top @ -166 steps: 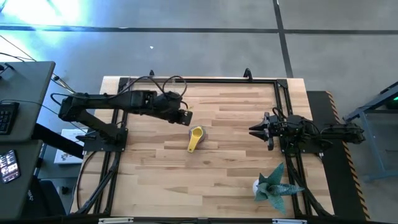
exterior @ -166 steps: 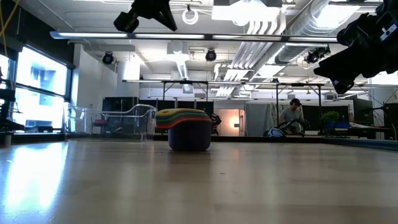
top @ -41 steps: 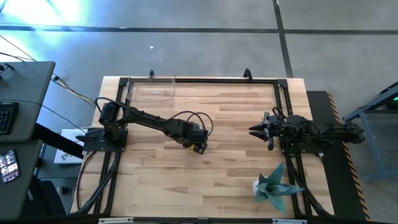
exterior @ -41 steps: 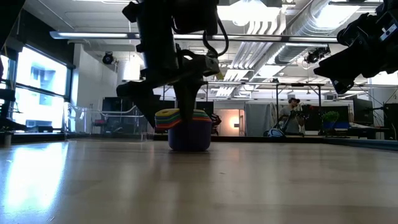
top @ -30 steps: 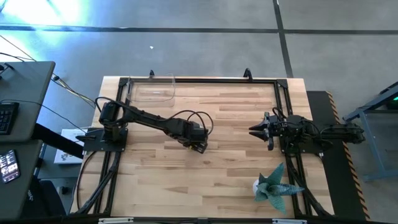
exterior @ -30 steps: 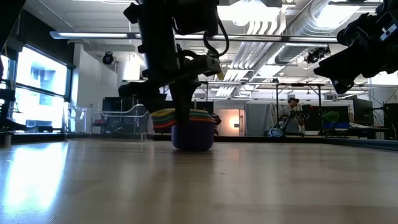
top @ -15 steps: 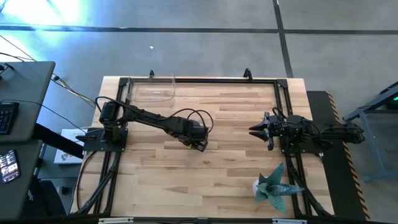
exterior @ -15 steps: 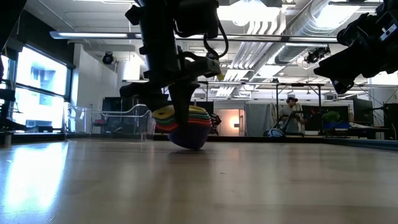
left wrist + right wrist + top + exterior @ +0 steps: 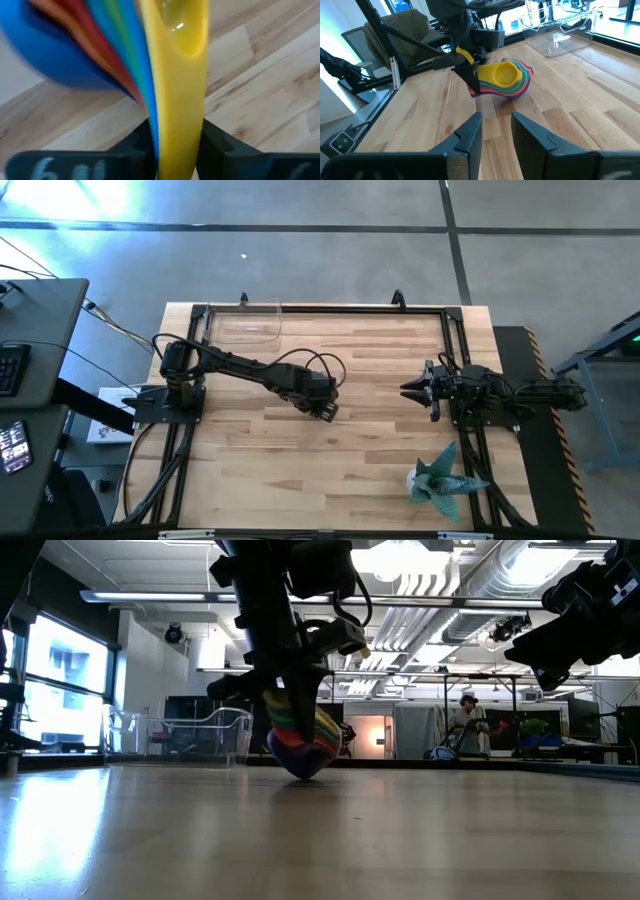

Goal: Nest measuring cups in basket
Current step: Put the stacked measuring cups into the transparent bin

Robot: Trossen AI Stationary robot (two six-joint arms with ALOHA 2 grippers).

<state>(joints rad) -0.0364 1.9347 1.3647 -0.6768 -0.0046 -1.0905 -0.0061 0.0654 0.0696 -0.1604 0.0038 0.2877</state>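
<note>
Tipped onto its side now, the nested stack of measuring cups (image 9: 504, 77) no longer sits flat as it did a second ago; the left gripper (image 9: 470, 75) pinches the bundled handles between its fingers. Stack rests mid-bench (image 9: 380, 430), well apart from the clear basket (image 9: 246, 328). Light, stiff, slick plastic, I judge; handles are the sensible hold. One stack, one basket; individual cups cannot be counted. The right gripper (image 9: 495, 131) waits farther off, fingers spread.
</note>
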